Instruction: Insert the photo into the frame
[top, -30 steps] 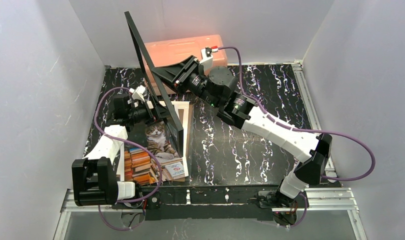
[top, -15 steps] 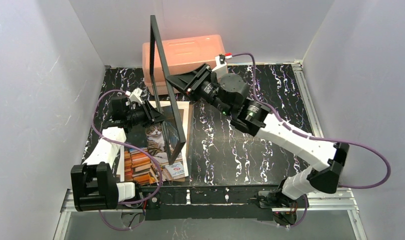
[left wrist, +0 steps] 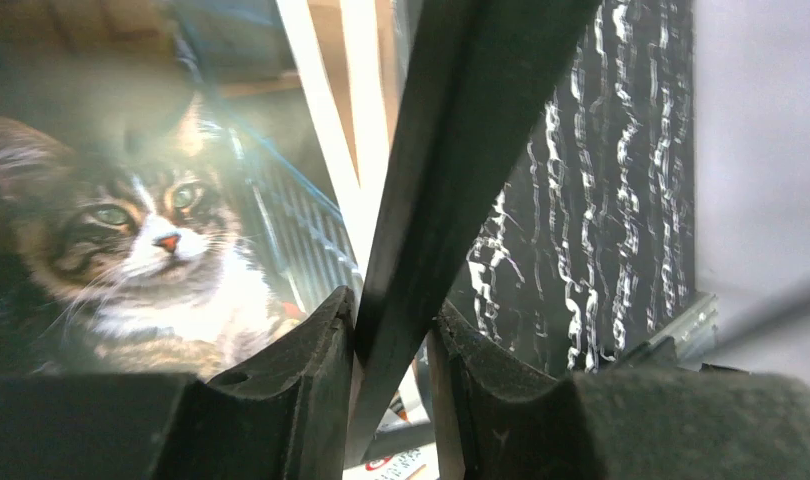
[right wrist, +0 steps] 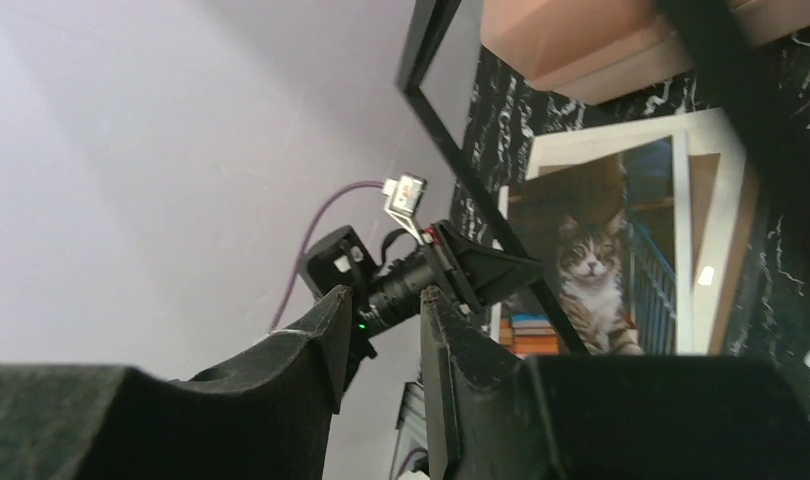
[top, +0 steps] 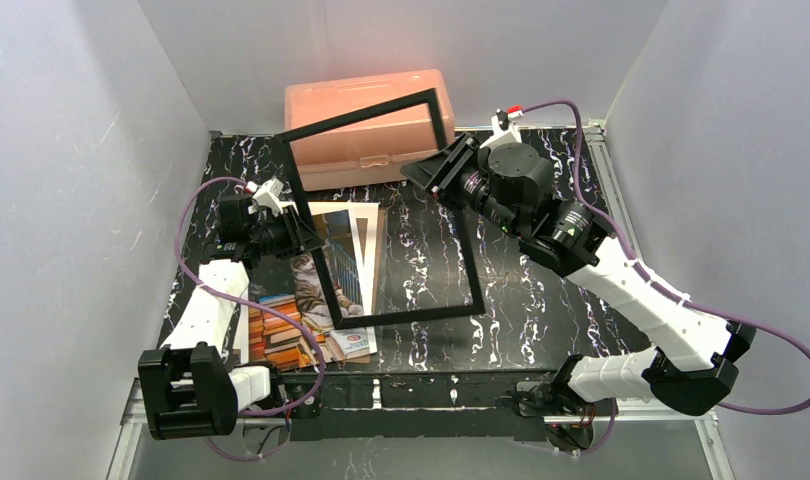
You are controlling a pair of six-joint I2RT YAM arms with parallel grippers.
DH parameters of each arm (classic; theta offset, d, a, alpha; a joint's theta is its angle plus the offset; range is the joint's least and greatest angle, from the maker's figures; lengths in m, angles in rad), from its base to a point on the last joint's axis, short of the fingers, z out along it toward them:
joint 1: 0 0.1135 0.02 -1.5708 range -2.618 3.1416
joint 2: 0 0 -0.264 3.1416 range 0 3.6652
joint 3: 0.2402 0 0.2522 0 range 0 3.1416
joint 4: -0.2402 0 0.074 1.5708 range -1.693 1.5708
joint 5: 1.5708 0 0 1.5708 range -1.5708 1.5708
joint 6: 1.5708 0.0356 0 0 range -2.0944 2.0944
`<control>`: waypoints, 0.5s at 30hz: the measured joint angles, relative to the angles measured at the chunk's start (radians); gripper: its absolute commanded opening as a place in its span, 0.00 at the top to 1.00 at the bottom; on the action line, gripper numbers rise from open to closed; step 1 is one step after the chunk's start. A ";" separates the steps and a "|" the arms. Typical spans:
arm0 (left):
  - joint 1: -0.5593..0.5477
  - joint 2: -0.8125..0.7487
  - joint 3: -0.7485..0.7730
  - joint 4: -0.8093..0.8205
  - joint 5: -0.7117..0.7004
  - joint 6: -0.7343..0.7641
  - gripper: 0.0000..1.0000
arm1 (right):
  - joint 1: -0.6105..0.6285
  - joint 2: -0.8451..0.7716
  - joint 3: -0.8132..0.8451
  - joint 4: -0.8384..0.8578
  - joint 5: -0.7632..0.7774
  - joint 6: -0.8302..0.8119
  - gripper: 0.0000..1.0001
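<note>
On marbled table [top: 541, 270], 1 frame [top: 361, 114] is pinched centre-left by left gripper [top: 309, 235] above 1 photo [top: 281, 335]; right gripper [right wrist: 383, 310] is seen slightly parted, empty.

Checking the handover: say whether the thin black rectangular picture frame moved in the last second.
Yes. The frame has swung rightward from edge-on to broadside across the peach plastic box.

Soft, even light is bathing the white walls [top: 71, 150], throwing only faint shadows. Up close in the left wrist view, the fingers [left wrist: 281, 400] and frame [left wrist: 451, 150] are sharp, and pale glare is washing over the photo [left wrist: 131, 230].
</note>
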 measured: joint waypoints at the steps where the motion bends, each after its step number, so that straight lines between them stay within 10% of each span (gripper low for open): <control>1: -0.001 0.000 0.000 -0.003 0.001 0.006 1.00 | -0.008 -0.004 -0.010 -0.009 -0.012 -0.003 0.60; 15: -0.014 -0.003 0.016 -0.024 0.098 0.003 1.00 | -0.068 -0.063 -0.092 -0.227 -0.001 -0.106 0.53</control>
